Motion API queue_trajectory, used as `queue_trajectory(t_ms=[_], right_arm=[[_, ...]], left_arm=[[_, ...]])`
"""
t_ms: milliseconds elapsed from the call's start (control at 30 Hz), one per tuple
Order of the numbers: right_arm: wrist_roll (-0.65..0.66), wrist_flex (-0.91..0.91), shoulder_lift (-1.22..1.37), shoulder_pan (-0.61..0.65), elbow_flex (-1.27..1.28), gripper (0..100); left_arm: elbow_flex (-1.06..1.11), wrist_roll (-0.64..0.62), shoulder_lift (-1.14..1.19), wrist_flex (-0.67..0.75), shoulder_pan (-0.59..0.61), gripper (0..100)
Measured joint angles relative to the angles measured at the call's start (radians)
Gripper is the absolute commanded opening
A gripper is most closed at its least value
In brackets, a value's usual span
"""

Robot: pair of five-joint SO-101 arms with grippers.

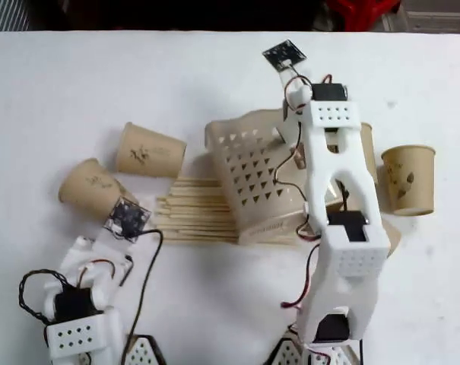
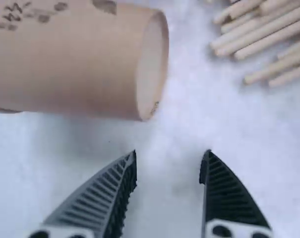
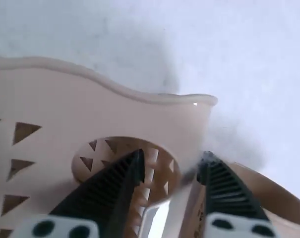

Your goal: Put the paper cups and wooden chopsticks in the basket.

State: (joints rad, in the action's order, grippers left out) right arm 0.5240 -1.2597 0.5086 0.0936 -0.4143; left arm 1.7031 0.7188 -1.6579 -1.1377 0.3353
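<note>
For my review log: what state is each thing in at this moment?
Chopsticks: loose pile, lying flat.
Basket: tipped over, partly on the chopsticks.
Near-left cup: on its side.
Far-left cup: on its side.
Right cup: on its side.
Left gripper: open, empty.
Right gripper: open, at the basket's wall.

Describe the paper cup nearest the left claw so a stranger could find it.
From the central tan basket, follow the chopsticks pile away to two paper cups lying on their sides. It is the outer cup, just ahead of the left claw; the other cup lies farther back, nearer the basket.
</note>
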Motion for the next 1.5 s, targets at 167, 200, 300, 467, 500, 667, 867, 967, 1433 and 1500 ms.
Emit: queue_trajectory(t_ms=[167, 200, 300, 467, 500, 667, 867, 967, 1433, 1500], right_arm=[[0.000, 0.000, 0.074, -0.014, -0.077, 4.9], [0.000, 0.000, 0.086, -0.014, -0.087, 0.5], [0.000, -0.002, 0.104, -0.015, -0.123, 2.1], [-0.064, -0.038, 0.107, -0.011, -0.184, 1.5], [-0.089, -0.052, 0.107, -0.015, -0.206, 1.5], [-0.173, -0.150, 0.083, -0.012, -0.358, 1.5], [-0.244, -0.255, 0.043, -0.018, -0.592, 1.5], [-0.310, -0.261, 0.041, -0.014, -0.695, 1.5], [-0.546, -0.043, 0.097, -0.017, -0.941, 1.5], [-0.546, 0.005, 0.140, -0.015, -0.939, 1.5]], left_arm=[[0.000, 0.000, 0.000, 0.000, 0.000, 21], [0.000, 0.000, 0.000, 0.000, 0.000, 21], [0.000, 0.000, 0.000, 0.000, 0.000, 21], [0.000, 0.000, 0.000, 0.000, 0.000, 21], [0.000, 0.000, 0.000, 0.000, 0.000, 21], [0.000, 0.006, 0.000, 0.000, 0.000, 21], [0.000, 0.006, 0.000, 0.000, 0.000, 21], [0.000, 0.006, 0.000, 0.000, 0.000, 21], [0.000, 0.009, 0.000, 0.000, 0.000, 21], [0.000, 0.009, 0.000, 0.000, 0.000, 21]])
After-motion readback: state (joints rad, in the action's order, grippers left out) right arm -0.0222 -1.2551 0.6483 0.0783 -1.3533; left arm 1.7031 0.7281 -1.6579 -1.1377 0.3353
